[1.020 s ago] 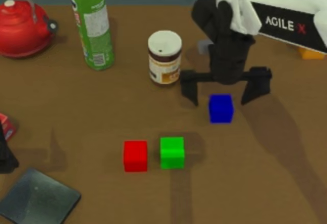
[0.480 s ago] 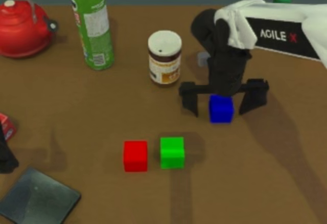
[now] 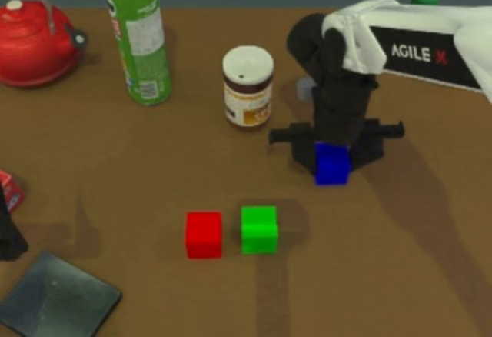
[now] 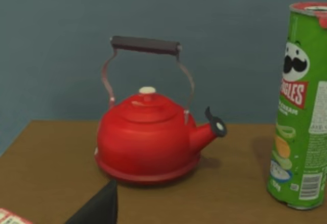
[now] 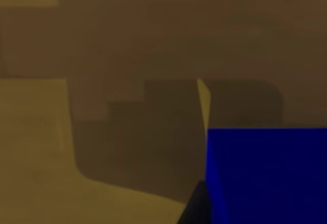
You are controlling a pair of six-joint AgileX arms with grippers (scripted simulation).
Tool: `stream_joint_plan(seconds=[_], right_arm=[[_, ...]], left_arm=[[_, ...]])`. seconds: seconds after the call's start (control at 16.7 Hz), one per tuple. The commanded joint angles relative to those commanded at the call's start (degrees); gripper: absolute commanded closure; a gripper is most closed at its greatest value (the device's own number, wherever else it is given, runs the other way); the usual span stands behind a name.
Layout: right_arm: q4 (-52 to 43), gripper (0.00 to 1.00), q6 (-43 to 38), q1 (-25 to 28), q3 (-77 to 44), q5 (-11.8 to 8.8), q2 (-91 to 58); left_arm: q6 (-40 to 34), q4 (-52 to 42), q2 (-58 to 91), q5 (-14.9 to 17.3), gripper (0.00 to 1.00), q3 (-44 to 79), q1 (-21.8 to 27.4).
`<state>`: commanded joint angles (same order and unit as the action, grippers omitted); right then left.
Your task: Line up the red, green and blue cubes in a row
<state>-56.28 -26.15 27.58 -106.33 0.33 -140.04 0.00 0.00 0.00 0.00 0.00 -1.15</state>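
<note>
A: While the right end effector sat low over the blue cube, how much was done?

B: 2 of 3 placed, I'd judge. Red cube and green cube sat side by side, just apart, near the desk's front middle. Blue was well apart, up and to the right of green, so the row lacked its 3rd piece.

A: End effector state?

B: Fingers narrow, drawn in at both sides of the blue cube. Looked clamped on it, cube on the desk, not lifted. Right wrist view showed a blue face close up, little else.

A: Left arm?

B: Parked at the left edge. Left end effector only a dark tip in its wrist view, cannot tell its state.

A: Surface, room?

B: Brown wood desk, plain grey-blue wall behind. Red kettle at back left, green chip can beside it, white-lidded jar near the middle, dark square pad at front left.
</note>
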Motion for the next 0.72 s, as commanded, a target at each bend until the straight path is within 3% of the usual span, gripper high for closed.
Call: stream_joint_plan(seconds=[0.18, 0.72], right_arm=[[0.0, 0.98, 0.0, 0.0, 0.0, 0.0, 0.0], [-0.2, 1.0, 0.1, -0.2, 0.0, 0.2, 0.5]], left_arm=[[0.0, 0.0, 0.0, 0.0, 0.0, 0.0, 0.0], [0.0, 0.0, 0.0, 0.0, 0.0, 0.0, 0.0]])
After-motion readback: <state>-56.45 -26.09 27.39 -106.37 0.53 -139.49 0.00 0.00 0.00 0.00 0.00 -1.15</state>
